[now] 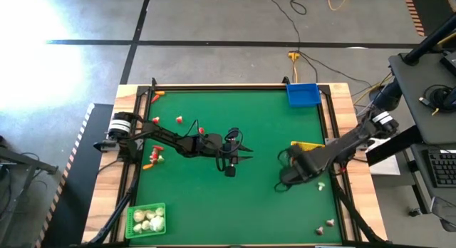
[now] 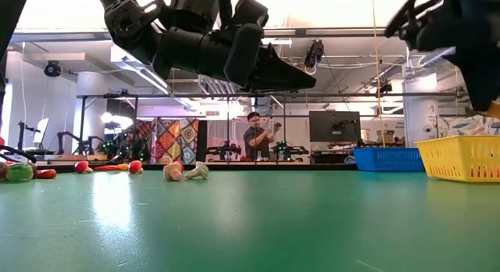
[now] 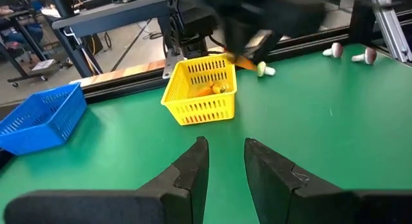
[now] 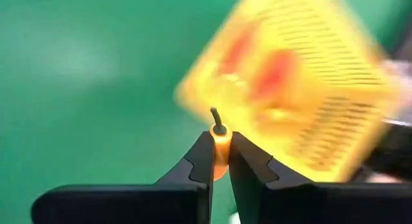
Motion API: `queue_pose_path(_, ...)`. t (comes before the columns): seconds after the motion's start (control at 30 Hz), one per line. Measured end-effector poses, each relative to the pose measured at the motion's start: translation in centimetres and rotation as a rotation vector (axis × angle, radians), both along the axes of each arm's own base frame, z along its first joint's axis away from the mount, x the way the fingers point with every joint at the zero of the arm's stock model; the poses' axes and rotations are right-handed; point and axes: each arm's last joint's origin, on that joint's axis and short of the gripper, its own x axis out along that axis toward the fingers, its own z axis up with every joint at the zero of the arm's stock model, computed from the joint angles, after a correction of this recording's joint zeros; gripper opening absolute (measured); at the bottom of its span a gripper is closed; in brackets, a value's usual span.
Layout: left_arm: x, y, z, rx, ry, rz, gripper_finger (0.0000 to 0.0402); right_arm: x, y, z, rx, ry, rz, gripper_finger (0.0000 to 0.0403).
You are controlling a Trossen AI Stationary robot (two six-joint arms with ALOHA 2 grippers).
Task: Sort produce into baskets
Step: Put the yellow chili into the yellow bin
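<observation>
A: Where's the right gripper [image 4: 219, 161]?
B: Up off the bench near the right edge, fingers pinched tight on a small orange carrot [image 4: 219, 145] with a dark stem. The yellow basket [image 1: 308, 145] is just beside it, at the right edge about halfway along, and it already holds orange pieces.

A: So the step is the drop?
B: I'd judge so. To do it well, bring the carrot fully over the basket's open top before letting go. The lattice walls are low, so a release over the rim would bounce the piece back onto the green mat. Keep the drop short.

A: And the left gripper [image 3: 225, 161]?
B: Over the middle of the bench, fingers a narrow gap apart with nothing between them. It waits, pointed toward the yellow basket.

A: What else is left?
B: A few red and orange bits [image 1: 179, 120] sit toward the left side, and some mushrooms lie near the front right corner. The green basket [image 1: 146, 220] in the front left corner has bulbs in it. The blue basket [image 1: 303, 95] sits at the far edge, toward the right corner. It looks empty.
</observation>
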Motion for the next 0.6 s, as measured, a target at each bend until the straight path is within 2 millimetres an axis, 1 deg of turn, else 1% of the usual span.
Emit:
queue_pose_path(0.07, 0.0, 0.0, -0.1, 0.001, 0.013, -0.001, 0.0084, -1.1, -1.3, 0.1, -0.047, 0.036, -0.088, 0.0029)
queue_pose_path(0.13, -0.1, 0.0, 0.0, 0.001, 0.027, -0.001, 0.0084, -1.9, -2.4, -0.4, -0.054, 0.046, -0.125, 0.0029)
queue_pose_path(0.37, -0.6, -0.1, 1.0, -0.002, 0.043, -0.004, 0.0084, -3.9, -5.5, -4.1, -0.039, 0.055, -0.212, 0.0029)
queue_pose_path(0.5, -0.9, -0.3, 1.5, 0.003, 0.06, -0.012, 0.0084, -3.9, -6.3, -6.2, 0.025, 0.014, -0.208, 0.0033)
queue_pose_path(0.6, -1.2, -0.4, 1.6, 0.026, 0.086, -0.02, 0.0084, -4.0, -6.7, -6.6, 0.03, 0.026, -0.192, 0.0055)
